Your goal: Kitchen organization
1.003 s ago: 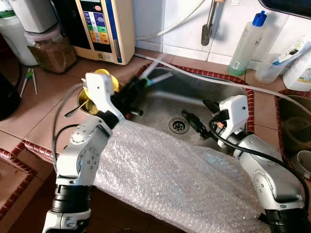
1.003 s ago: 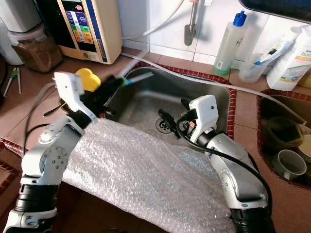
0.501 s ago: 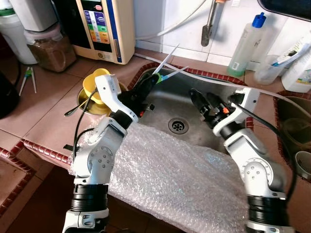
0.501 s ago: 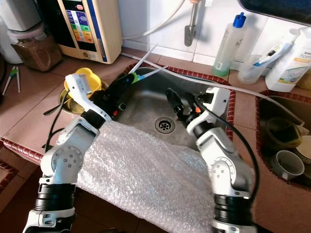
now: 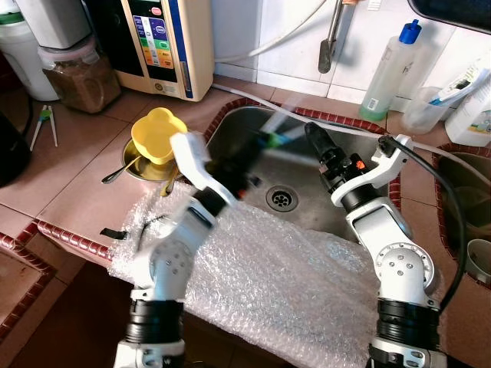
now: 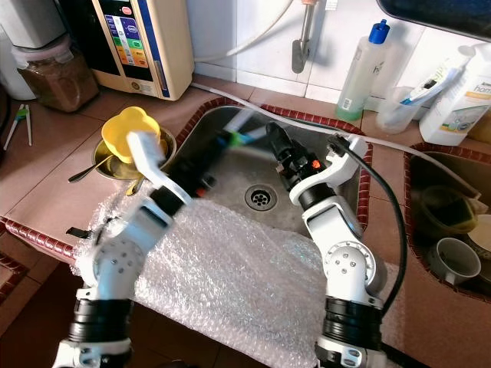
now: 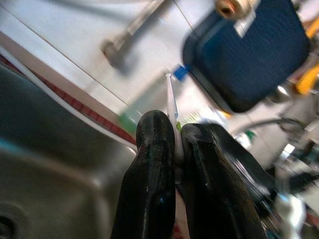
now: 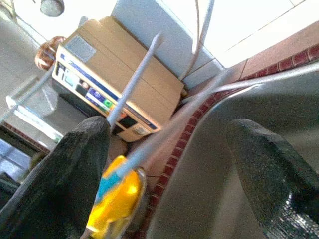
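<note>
Chopsticks, thin and pale with green and blue ends, are pinched between the closed fingers of the left gripper, which is blurred above the sink, close to the drain. The right gripper is over the back of the sink just beside the chopsticks, its fingers spread wide and holding nothing. Bubble wrap covers the front edge of the sink, and a yellow cup sits in a metal bowl on the counter to the left.

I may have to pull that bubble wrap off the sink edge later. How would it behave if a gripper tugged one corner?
The bubble wrap drapes limply over the sink rim, so it would probably fold and bunch rather than slide flat. It looks thin and clear, likely very light. Its overhanging front part might drag it toward the floor.
</note>
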You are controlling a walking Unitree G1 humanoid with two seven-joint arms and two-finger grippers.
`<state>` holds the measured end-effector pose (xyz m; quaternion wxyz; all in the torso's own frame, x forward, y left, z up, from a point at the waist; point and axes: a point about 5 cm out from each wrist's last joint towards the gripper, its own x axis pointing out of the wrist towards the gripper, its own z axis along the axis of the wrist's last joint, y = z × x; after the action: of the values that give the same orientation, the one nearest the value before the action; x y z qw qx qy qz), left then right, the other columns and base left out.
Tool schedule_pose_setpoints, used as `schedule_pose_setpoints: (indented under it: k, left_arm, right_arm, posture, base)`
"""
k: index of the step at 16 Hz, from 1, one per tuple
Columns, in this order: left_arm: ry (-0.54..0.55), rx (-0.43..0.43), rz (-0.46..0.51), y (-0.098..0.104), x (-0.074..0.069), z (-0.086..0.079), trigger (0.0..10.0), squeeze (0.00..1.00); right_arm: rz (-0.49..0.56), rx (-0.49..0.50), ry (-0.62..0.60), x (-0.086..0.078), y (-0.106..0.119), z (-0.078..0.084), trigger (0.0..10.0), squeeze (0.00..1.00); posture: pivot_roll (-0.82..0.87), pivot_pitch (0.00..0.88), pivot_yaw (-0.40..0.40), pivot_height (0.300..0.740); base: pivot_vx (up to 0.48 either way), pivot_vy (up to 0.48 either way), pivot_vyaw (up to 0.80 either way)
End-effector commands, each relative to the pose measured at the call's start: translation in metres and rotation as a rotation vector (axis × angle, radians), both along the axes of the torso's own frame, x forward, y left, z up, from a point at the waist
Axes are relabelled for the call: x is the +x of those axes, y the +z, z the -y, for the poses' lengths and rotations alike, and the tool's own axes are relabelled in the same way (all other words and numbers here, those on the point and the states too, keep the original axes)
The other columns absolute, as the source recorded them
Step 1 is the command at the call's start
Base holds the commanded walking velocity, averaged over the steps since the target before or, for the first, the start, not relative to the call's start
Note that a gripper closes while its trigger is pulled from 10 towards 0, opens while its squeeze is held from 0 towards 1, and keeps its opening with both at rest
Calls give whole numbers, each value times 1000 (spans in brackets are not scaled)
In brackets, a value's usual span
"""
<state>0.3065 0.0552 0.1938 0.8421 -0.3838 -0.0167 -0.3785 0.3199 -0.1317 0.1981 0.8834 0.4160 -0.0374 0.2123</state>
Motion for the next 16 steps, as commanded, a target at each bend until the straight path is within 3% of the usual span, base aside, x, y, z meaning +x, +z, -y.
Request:
schedule_pose_setpoints:
  k: [1,4,5,10,12,16]
  left_arm:
    - [-54,2,17,4,-6,7,0,0]
    - [-59,-4,5,3,-9,10,0,0]
    - [-60,-6,3,3,-9,10,0,0]
    - [-43,-9,-2,3,-9,6,0,0]
    - [9,-8,-7,3,-4,1,0,0]
    - [-10,-16,-5,4,-5,5,0,0]
  right_arm:
    - [2,22,23,1,5,-4,10000,0]
    - [-22,45,15,5,4,-8,10000,0]
    - [-36,55,3,7,3,-8,0,0]
    - [-31,-13,-89,13,7,-1,0,0]
    - [-22,-17,-97,13,9,2,0,0]
    - [-22,-6,-108,13,8,5,0,0]
  posture:
    - [-91,115,0,740]
    - [-89,120,-2,740]
    - [-89,120,-2,740]
    - [-82,122,-10,740]
    - [-86,120,-10,740]
    - [-88,117,-11,740]
  base:
    - [0,0,0]
    - [0,0,0]
    - [0,0,0]
    - [0,0,0]
    - [0,0,0]
    - [0,0,0]
